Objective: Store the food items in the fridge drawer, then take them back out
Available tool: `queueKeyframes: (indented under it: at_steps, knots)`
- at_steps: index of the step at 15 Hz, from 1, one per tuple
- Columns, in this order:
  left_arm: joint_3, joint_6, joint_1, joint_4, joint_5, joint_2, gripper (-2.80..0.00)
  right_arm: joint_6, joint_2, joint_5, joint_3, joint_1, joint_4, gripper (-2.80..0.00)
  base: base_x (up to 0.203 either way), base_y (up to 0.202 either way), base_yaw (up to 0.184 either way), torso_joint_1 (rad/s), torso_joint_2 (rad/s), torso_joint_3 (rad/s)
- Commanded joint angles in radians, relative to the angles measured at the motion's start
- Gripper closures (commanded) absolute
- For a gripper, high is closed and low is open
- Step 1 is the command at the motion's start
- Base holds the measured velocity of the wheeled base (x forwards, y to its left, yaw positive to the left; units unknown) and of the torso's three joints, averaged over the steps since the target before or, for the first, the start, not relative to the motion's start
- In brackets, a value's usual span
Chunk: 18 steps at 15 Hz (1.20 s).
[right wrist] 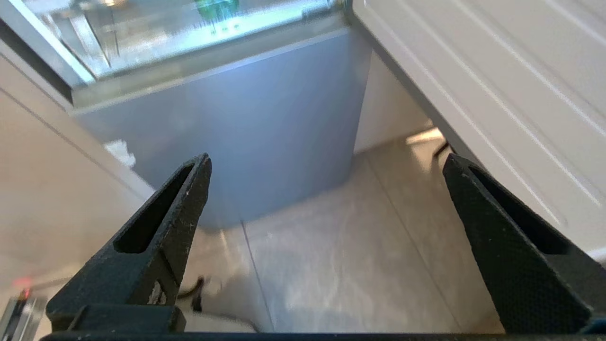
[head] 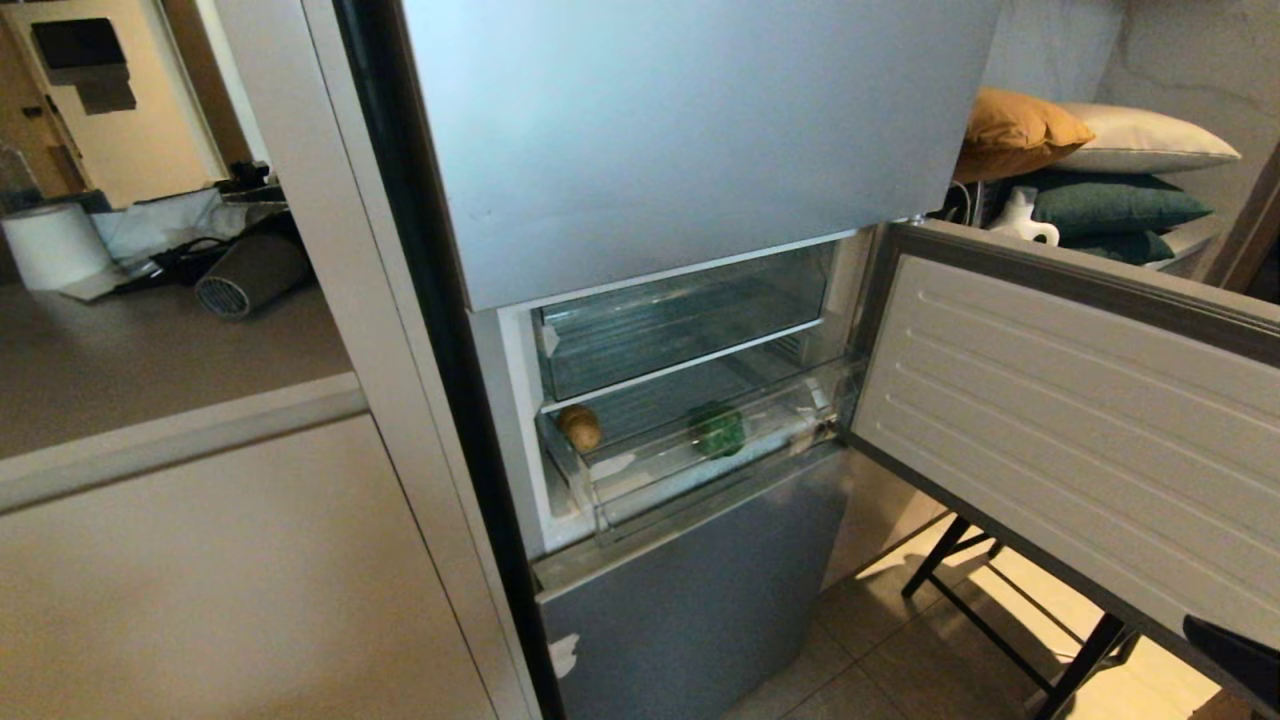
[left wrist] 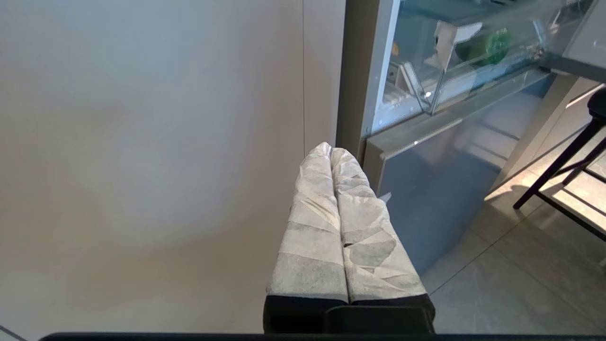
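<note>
The fridge drawer (head: 700,482), a clear plastic bin, stands pulled out a little under a glass shelf. Inside it the tan potato (head: 580,428) lies at the left end and the dark-green pepper (head: 718,430) near the middle. Seen from the left wrist, the pepper (left wrist: 483,46) shows through the drawer wall (left wrist: 426,90). My left gripper (left wrist: 330,150), wrapped in white tape, is shut on nothing and hangs low beside the beige cabinet. My right gripper (right wrist: 326,163) is open and empty, low in front of the lower silver panel (right wrist: 227,109), below the drawer (right wrist: 189,38) and pepper (right wrist: 217,7).
The compartment door (head: 1080,420) stands swung open to the right, above black table legs (head: 1000,600) on the tiled floor. The tall upper silver door (head: 680,130) is closed. A beige cabinet (head: 200,560) and a counter with a paper roll (head: 50,245) flank the left.
</note>
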<state>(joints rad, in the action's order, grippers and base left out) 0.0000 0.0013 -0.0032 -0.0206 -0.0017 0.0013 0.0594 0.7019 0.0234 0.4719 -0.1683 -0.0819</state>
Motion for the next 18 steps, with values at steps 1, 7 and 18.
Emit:
queueKeyframes:
  at_steps: [1, 7, 18]
  knots:
    - [0.011, 0.0, 0.0, -0.001, 0.0, 0.0, 0.0, -0.001, 0.007, -0.001, 0.001, 0.0, -0.024, -2.8, 0.0, 0.0, 0.0, 0.155, -0.34, -0.194]
    - [0.011, 0.0, 0.0, -0.001, 0.0, 0.0, 0.0, 0.0, 0.015, -0.002, 0.001, 0.001, -0.036, 0.0, 0.0, 0.0, 0.0, 0.15, -0.34, -0.19]
    - [0.011, 0.0, 0.0, -0.001, 0.0, 0.0, 0.0, 0.001, 0.052, -0.001, -0.001, 0.001, -0.036, 0.0, 0.0, 0.0, 0.0, 0.134, -0.29, -0.153]
